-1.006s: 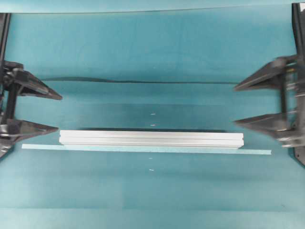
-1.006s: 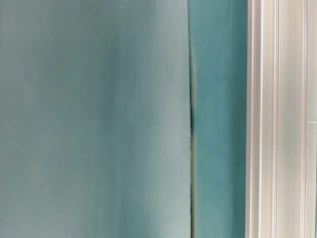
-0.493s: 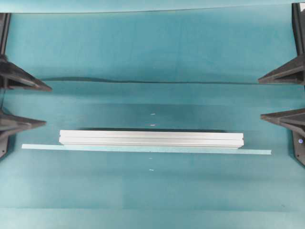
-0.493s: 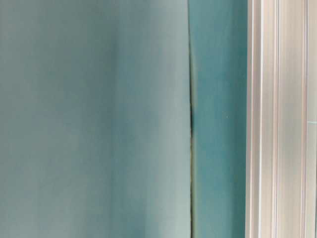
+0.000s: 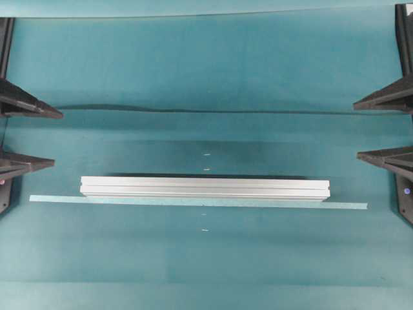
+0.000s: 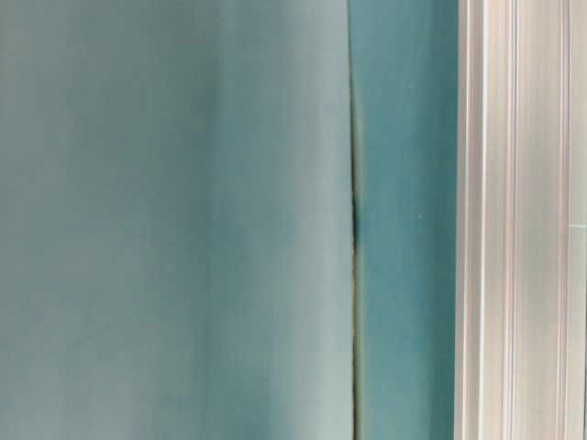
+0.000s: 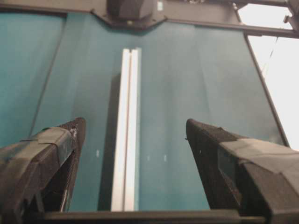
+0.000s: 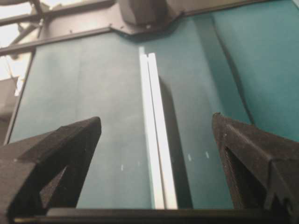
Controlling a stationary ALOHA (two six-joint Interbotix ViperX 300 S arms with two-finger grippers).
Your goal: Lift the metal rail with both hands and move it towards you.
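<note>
Over the last second both black, flat-padded grippers have pulled back toward the outer edges of the overhead view, and only their jaw tips show there now. The long silver grooved aluminium rail (image 5: 205, 188) has not shifted: it lies flat on the teal cloth-covered table (image 5: 206, 71), its near long edge right beside the thin pale-blue tape strip (image 5: 348, 206). This reads as the arms having retreated from the rail, so either the move is done or no pick-up has begun; the pictures cannot settle which.

The left gripper (image 5: 29, 135) has its jaws spread wide with nothing between them. From it, the rail's near square end sits well apart, ahead and slightly toward its lower jaw. In its wrist view (image 7: 133, 135) the rail runs straight away, roughly centred between the jaws.

The right gripper (image 5: 384, 129) is likewise wide and empty, with the rail's other end well apart ahead of it, beyond its lower jaw. Its wrist view (image 8: 156, 140) shows the rail centred in the gap.
</note>
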